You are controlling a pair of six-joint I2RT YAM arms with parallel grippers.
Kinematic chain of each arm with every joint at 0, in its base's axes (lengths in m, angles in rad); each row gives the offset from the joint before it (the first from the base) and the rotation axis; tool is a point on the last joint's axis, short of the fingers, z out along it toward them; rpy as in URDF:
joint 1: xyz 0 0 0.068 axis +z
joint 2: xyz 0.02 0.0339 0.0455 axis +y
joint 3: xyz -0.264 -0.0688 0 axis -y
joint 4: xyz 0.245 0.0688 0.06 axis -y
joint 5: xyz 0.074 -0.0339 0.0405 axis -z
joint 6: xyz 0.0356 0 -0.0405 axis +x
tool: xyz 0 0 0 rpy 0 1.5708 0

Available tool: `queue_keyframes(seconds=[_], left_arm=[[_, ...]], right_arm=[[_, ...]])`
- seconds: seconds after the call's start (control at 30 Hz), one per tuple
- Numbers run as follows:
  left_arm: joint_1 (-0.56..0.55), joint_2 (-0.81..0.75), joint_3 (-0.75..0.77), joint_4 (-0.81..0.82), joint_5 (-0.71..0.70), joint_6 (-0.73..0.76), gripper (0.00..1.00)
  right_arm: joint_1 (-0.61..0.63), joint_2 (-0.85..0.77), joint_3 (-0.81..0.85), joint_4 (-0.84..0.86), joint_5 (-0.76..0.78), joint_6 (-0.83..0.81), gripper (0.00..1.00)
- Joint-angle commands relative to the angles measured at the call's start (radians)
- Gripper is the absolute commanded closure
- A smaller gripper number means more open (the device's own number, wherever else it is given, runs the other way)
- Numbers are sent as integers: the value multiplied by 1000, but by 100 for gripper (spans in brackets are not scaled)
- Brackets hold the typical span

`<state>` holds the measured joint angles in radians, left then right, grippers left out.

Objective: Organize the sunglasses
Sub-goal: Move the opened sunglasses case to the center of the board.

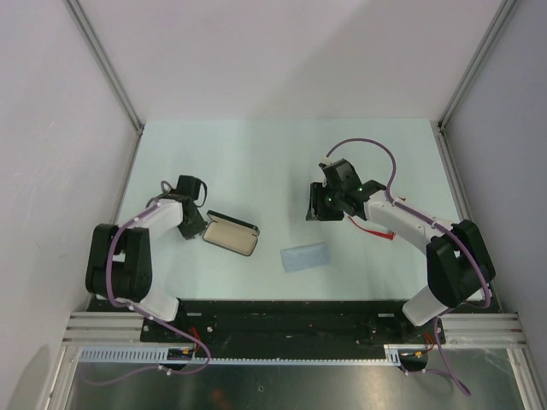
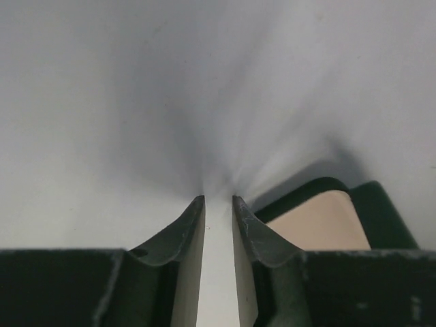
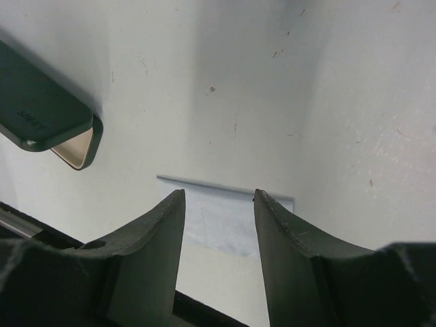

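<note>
Although the case (image 1: 231,233) is already lying open on the worktop (image 1: 256,162), the tidying is looking barely begun. The sunglasses (image 1: 373,227) are lying well to the right of the case, beyond the cloth (image 1: 305,256), and are mostly hidden under the right forearm, so only slivers of thin red frame are showing. Nothing is sitting in the case, so by my reading the pick-up, the placing inside and the closing are all waiting to be done. The left fingers (image 2: 187,225) are hovering just beside the case's left end with only a narrow slot between them, gripping nothing. The right fingers (image 3: 160,231) are standing wide apart and empty, pointing down at the worktop right of the case. The case is showing as a rounded oblong with a dark, smooth shell and a matt tan lining. The cloth is looking like a soft, flat grey-blue rectangle between the case and the sunglasses. The worktop is reading as pale, hard and lightly speckled
</note>
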<state>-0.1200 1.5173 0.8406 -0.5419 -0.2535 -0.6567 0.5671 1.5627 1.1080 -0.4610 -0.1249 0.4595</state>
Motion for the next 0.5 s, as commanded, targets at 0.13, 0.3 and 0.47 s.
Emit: queue_keyframes(seconds=[0.13, 0.3, 0.47], left_arm=[[6, 20, -4, -1, 59, -37, 78], [-4, -35, -46, 14, 125, -32, 80], [-46, -74, -90, 34, 178, -44, 82]], right_arm=[[-9, -6, 18, -28, 27, 2, 50], [-10, -7, 16, -47, 27, 8, 50], [-19, -6, 12, -74, 33, 21, 50]])
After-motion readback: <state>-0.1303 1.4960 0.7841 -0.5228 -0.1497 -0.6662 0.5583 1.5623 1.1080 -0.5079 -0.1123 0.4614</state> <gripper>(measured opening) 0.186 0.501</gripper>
